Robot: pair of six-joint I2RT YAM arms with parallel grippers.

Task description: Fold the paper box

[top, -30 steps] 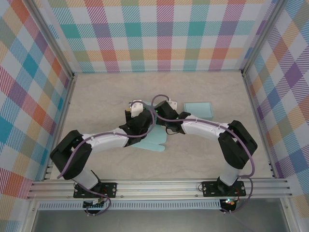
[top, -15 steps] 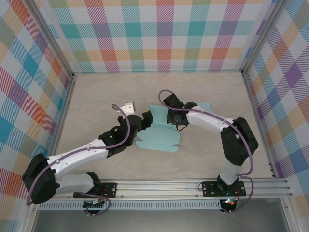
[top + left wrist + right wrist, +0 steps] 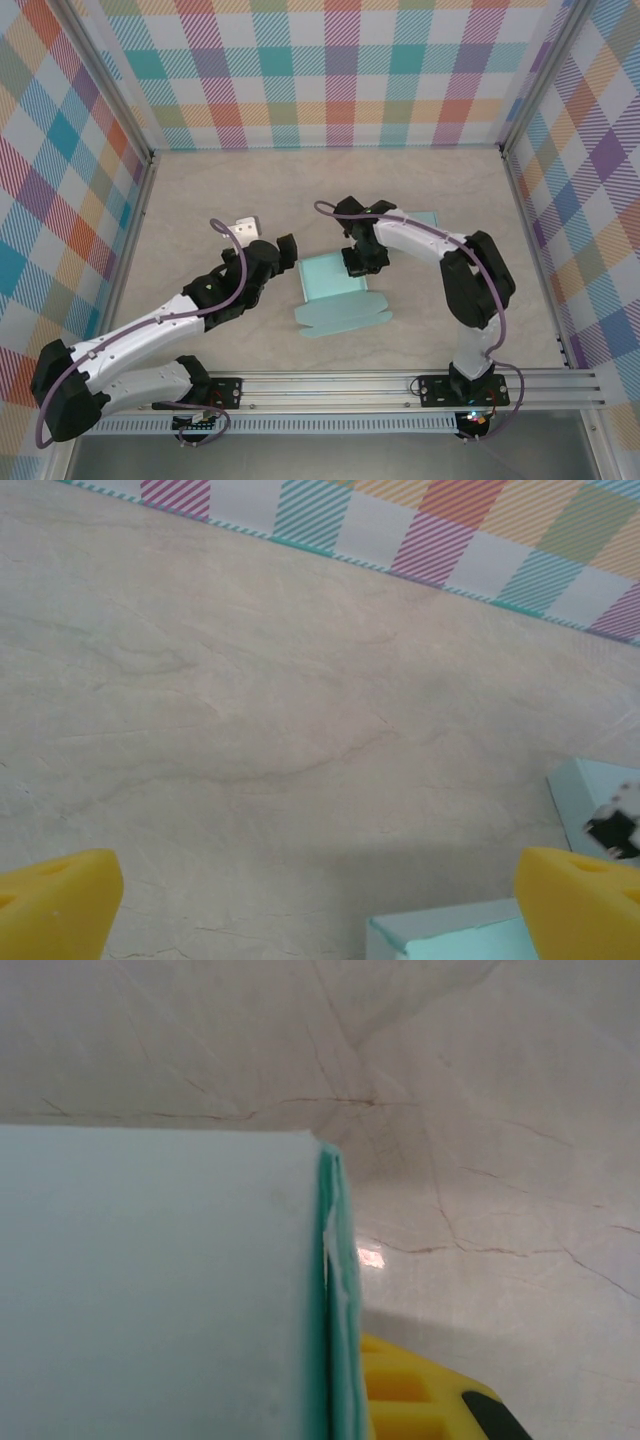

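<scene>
My left gripper [image 3: 286, 250] has just let go and backed off to the left, fingers spread wide and empty. The right gripper [image 3: 360, 262] stays pinched on the right wall of the pale teal paper box [image 3: 330, 285], mid-table — walls half-raised, folding unfinished.

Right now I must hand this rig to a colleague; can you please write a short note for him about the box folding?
Left pincer: open, holding nothing, left of the paper box, apart from it.
Right pincer: shut on the box's far-right edge.
Done: the box's left wall seems raised.
Left to do: the near flap lies flat; the other sides probably need folding up.
</scene>
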